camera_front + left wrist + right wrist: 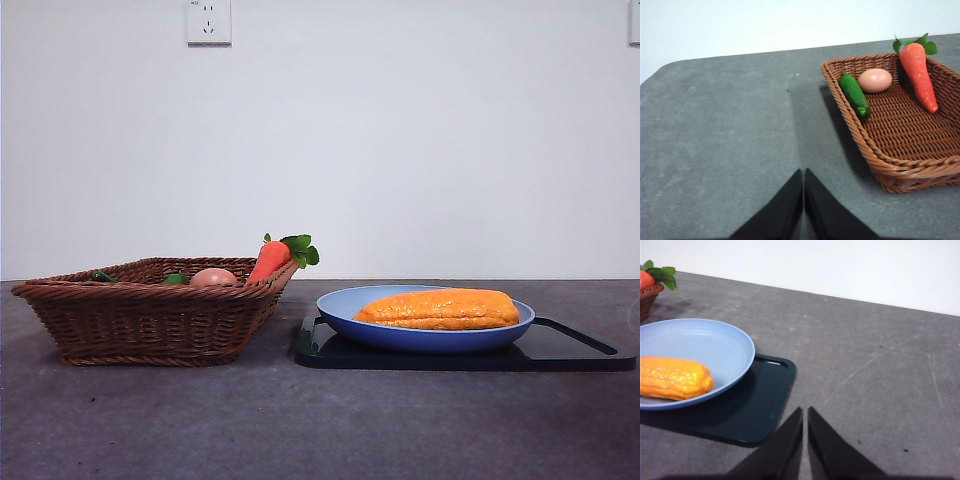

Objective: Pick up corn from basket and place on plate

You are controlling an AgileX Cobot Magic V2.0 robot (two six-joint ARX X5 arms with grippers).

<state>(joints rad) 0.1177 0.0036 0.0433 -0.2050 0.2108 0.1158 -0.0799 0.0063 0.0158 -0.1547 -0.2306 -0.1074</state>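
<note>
The orange-yellow corn (pixel 438 308) (pixel 673 378) lies lengthwise in the light-blue plate (pixel 345 305) (pixel 700 342). At the left of the front view stands the brown wicker basket (pixel 150 315) (pixel 910 135). My left gripper (pixel 803 176) is shut and empty over bare table beside the basket. My right gripper (pixel 805 413) is shut and empty, near the corner of the tray, apart from the plate. Neither arm shows in the front view.
The plate rests on a flat black tray (pixel 580 352) (pixel 757 400). In the basket lie a carrot with green leaves (pixel 270 258) (pixel 919 75), a brown egg (pixel 213 277) (pixel 875 80) and a green cucumber (pixel 855 94). The grey table (pixel 320 430) spreads in front.
</note>
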